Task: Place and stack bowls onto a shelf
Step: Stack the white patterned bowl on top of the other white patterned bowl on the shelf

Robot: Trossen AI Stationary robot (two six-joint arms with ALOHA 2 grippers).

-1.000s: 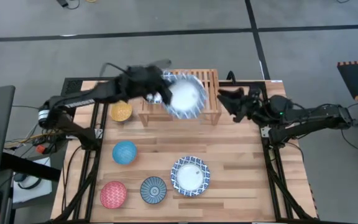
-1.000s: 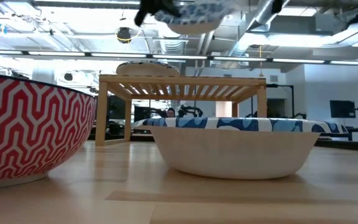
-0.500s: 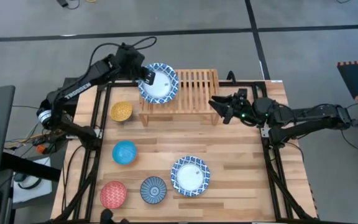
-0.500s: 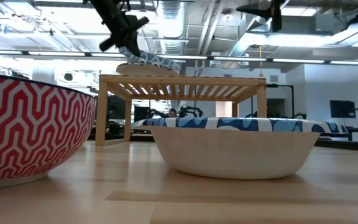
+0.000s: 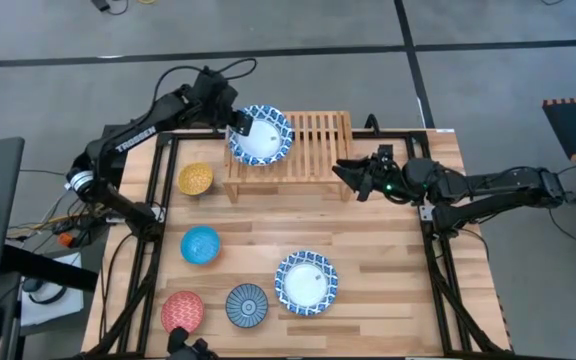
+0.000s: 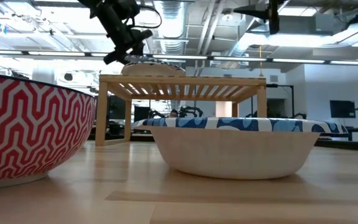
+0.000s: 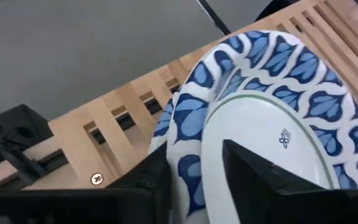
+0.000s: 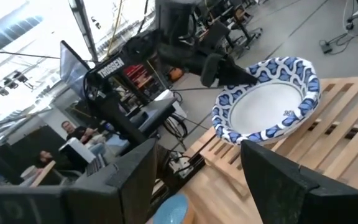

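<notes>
One white bowl w/ blue patterned rim sits at the left end of the wooden shelf, and the left wrist view shows it resting on at least one more bowl of the same pattern, so we judge a stack is forming there. We see the left gripper at that bowl's outer edge, on the side away from the shelf's middle; its fingers straddle the rim, one inside the bowl, one outside, narrowly spread. They are opening at the rim, i.e. we are letting go of it. In the low view the bowl looks near level on the slats.

Off the shelf, toward the table's near edge: a second blue-rimmed white bowl lies well clear in front of it; the dark blue bowl and red bowl sit further left of that one; the light blue bowl is between them and the shelf; the yellow bowl is just beside the shelf's left leg. The right gripper waits near the shelf's right front corner, fingers spread wide, holding nothing.

Risks as we judge them: the stack sits close to the shelf's left end, so pulling out w/ the inner finger dragging on the rim could tip or slide the top bowl off. Letting go before it nests square could leave it rocking. The right arm is near the shelf; a reach across could clip it.
</notes>
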